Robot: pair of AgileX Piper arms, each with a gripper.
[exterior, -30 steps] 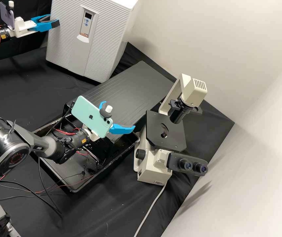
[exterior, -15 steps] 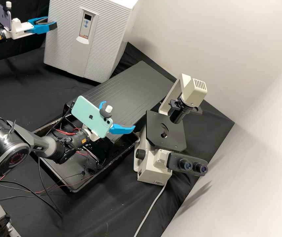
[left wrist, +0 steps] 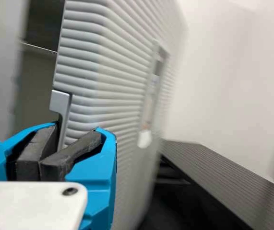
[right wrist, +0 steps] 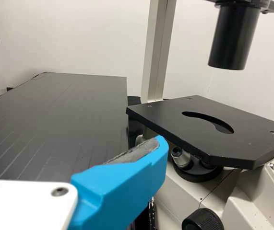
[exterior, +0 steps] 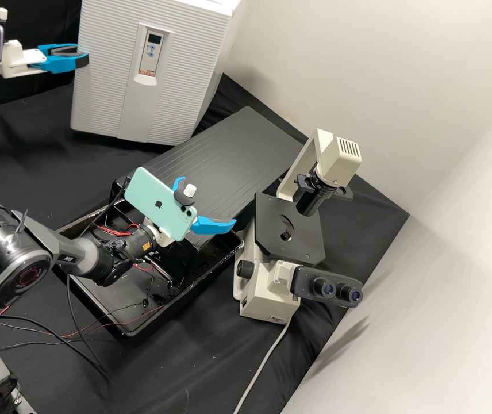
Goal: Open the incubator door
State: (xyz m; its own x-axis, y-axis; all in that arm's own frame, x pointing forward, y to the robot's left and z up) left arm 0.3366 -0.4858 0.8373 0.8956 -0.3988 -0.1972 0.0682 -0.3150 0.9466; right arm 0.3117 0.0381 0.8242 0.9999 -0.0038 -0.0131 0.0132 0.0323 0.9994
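In the high view, the incubator door [exterior: 105, 86] stood upright at the far side of the bench, and the left gripper [exterior: 83, 58] was at its free edge. The right gripper [exterior: 208, 201] had its fingers spread, holding nothing, just beside the microscope [exterior: 289, 230]. In the left wrist view, the left gripper's pads were clenched on a small grey handle [left wrist: 60, 104] at that edge, and a dark gap showed between the door and the cabinet edge [left wrist: 0, 81], so the door looked ajar. It seemed a stiff, rather heavy panel that would swing on far-side hinges; the handle was the right hold, since the smooth ribbed face would likely slip. A pull along the arc would suit it; a straight tug might strain the handle. In the right wrist view, one blue finger pointed towards the microscope.
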